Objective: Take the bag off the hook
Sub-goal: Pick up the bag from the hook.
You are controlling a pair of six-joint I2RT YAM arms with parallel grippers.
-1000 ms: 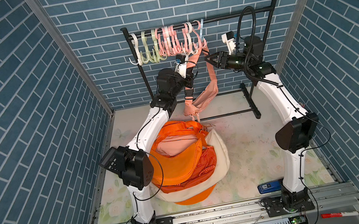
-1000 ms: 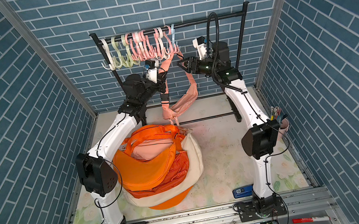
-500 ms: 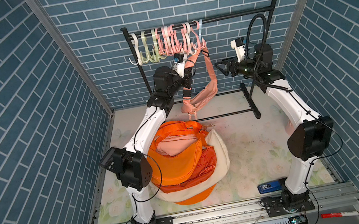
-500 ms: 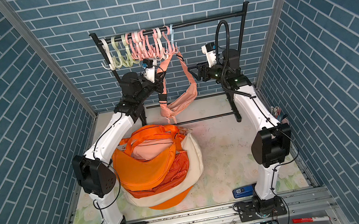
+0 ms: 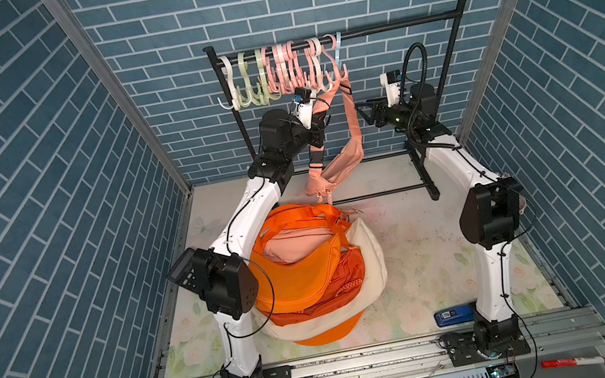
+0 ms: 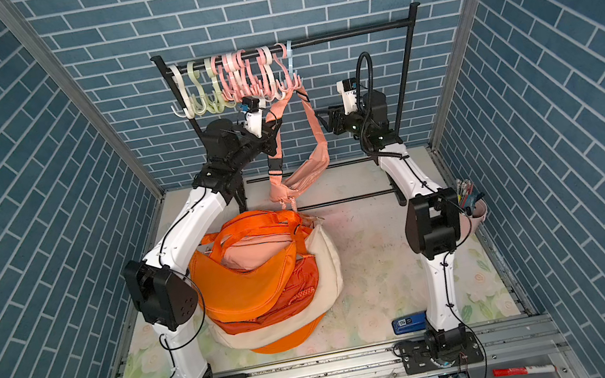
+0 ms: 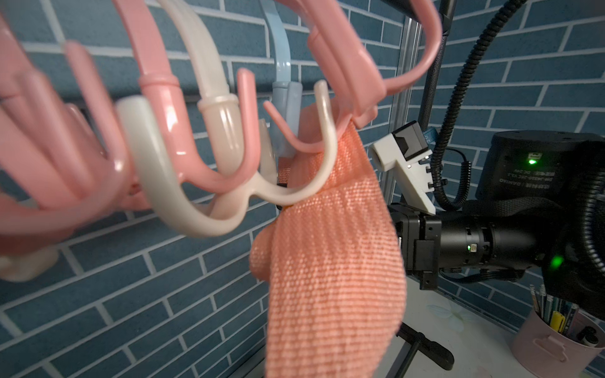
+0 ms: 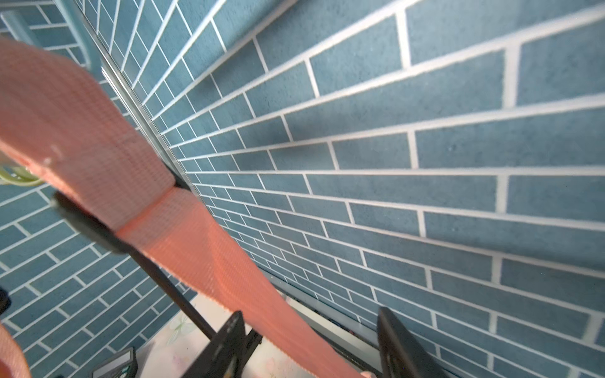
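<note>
A pink bag [image 5: 339, 166] [image 6: 303, 179] hangs by its woven strap [image 5: 351, 114] [image 7: 334, 261] from a pink hook [image 5: 337, 68] [image 7: 360, 81] on the black rack. My left gripper [image 5: 320, 126] [image 6: 274, 131] is shut on the strap's left run, just below the hooks; the strap hides its fingers in the left wrist view. My right gripper [image 5: 365, 115] [image 6: 324, 118] [image 8: 311, 347] stands open just right of the strap's other run. In the right wrist view the strap [image 8: 147, 203] crosses between the spread fingers [image 8: 229, 343], and I cannot tell whether it touches them.
Several empty pink, white and green hooks [image 5: 264, 79] crowd the rack bar [image 5: 390, 26]. A pile of orange and cream bags [image 5: 306, 265] lies under the left arm. A blue device [image 5: 452, 315], a pink pen cup [image 6: 472, 206] and the rack's foot [image 5: 434, 192] are at the right.
My right gripper has come down beside the strap. The strap now hangs straight from the hook. The left arm has hardly moved.
</note>
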